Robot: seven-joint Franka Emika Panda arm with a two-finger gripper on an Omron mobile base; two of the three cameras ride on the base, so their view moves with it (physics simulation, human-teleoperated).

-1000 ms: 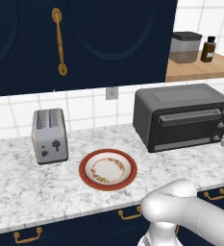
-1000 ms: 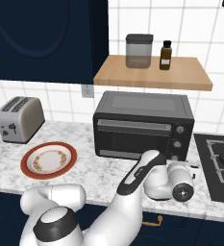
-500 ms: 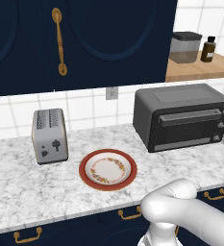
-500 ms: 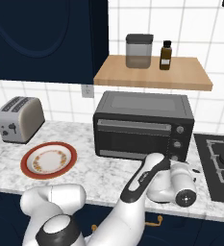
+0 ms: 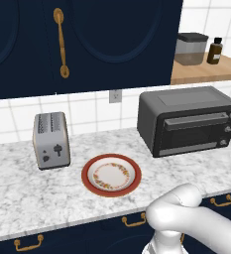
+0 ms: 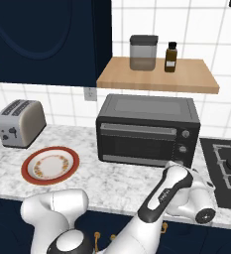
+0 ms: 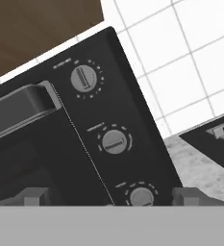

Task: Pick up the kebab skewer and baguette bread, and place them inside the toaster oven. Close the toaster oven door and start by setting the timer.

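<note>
The toaster oven (image 6: 148,130) stood on the marble counter (image 5: 23,191) against the tiled wall, its door (image 6: 137,144) shut. Three small round knobs ran down its side panel; in the hand view the lowest knob (image 7: 141,196) sat at about six o'clock, between the fingertips. These looked stiff, smooth and slippery, best pinched across the raised rib and turned. The gripper (image 7: 108,198) hung just before that panel, jaws spread wide, holding nothing. At nine o'clock from the oven in the right base view lay the plate (image 6: 50,165), and beyond it the silver toaster (image 6: 20,123).
</note>
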